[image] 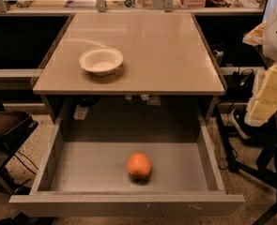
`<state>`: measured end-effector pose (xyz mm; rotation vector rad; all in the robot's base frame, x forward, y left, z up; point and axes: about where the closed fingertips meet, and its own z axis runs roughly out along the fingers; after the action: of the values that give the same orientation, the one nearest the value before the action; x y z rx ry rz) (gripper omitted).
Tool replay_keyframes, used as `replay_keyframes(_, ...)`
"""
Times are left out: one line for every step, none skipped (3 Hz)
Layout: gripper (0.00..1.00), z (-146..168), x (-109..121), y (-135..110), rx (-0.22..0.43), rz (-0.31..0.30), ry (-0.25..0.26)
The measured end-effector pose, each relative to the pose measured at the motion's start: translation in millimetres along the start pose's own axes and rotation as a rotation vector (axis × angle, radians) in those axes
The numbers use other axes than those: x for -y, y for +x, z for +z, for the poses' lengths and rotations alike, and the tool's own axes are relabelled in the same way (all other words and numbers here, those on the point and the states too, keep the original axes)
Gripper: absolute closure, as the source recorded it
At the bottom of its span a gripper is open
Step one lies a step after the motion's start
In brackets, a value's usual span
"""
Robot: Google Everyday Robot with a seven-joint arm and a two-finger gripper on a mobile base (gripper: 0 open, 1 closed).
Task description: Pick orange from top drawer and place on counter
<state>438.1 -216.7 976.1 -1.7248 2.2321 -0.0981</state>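
Note:
The orange [139, 166] lies on the flat grey bottom of the top drawer [81, 172], near the middle and close to the front panel. The drawer is pulled fully open below the counter [157, 46], a glossy beige tabletop. My gripper [265, 100], pale yellow under a white arm, hangs at the right edge of the view. It is beside the counter's right front corner, above and to the right of the drawer, well apart from the orange.
A white bowl [101, 60] stands on the counter's left front part. A dark chair or bag [6, 123] sits on the floor to the left. Black stand legs and cables [241, 149] lie to the right of the drawer. Cluttered shelves run behind.

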Motion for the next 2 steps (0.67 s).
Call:
replay_keyframes(0.0, 0.0, 0.0, 0.0, 0.0, 0.0, 0.0)
replay_keyframes(0.0, 9.5, -1.5, -1.9, 0.023, -0.004, -0.001)
